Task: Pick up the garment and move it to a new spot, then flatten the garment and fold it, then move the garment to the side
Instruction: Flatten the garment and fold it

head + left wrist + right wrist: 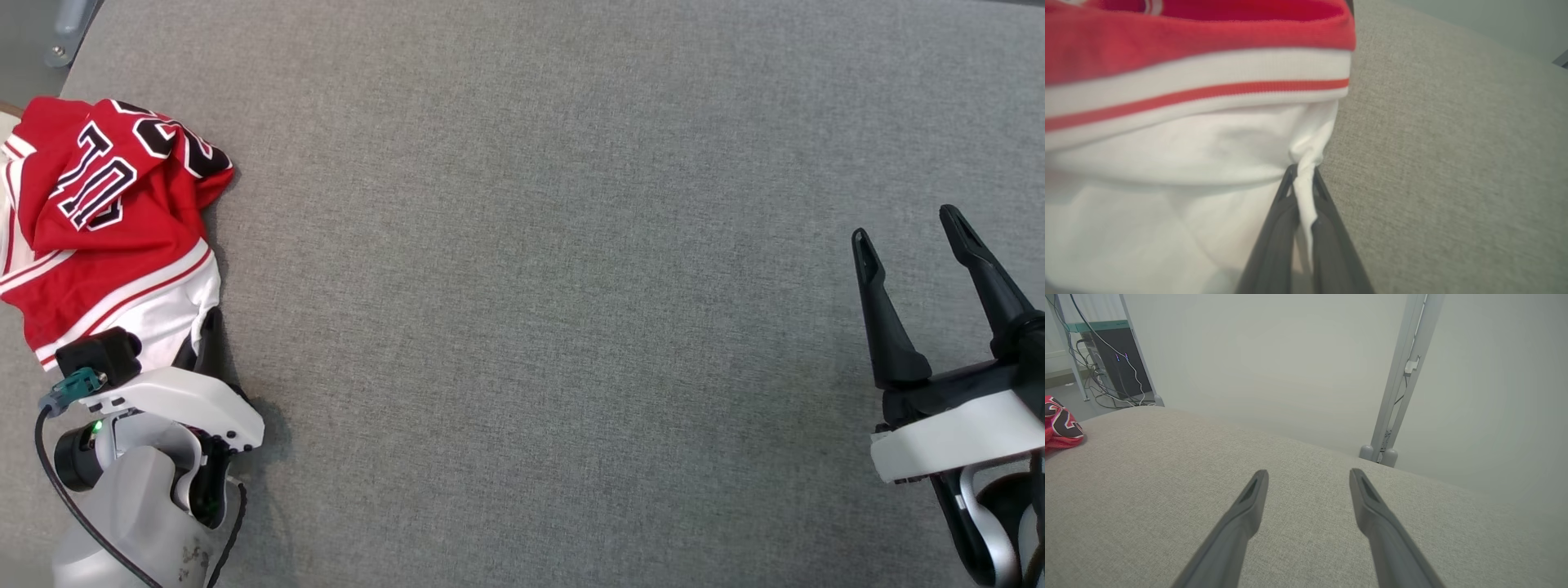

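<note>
The red-and-white jersey garment (106,237), far left on the grey fabric desk (531,286), is clamped by the left claw (1303,175); the right claw (906,224) is spread. Pick-up is judged underway; a lift is called for.

Garment (106,245): red body, black numerals outlined white, white bands with thin red stripe, plain white panel along near edge. Table (571,286) under garment: mid-grey, fine woven fleck, uniform. Left gripper (1302,173) at garment's white panel: dark grey fingers, white wrist shell (180,400), teal connector (77,382). Right gripper (906,224), well apart from garment: black fingers, white casing (955,441). Beyond garment: dark cabinet (1110,351), teal top.
</note>
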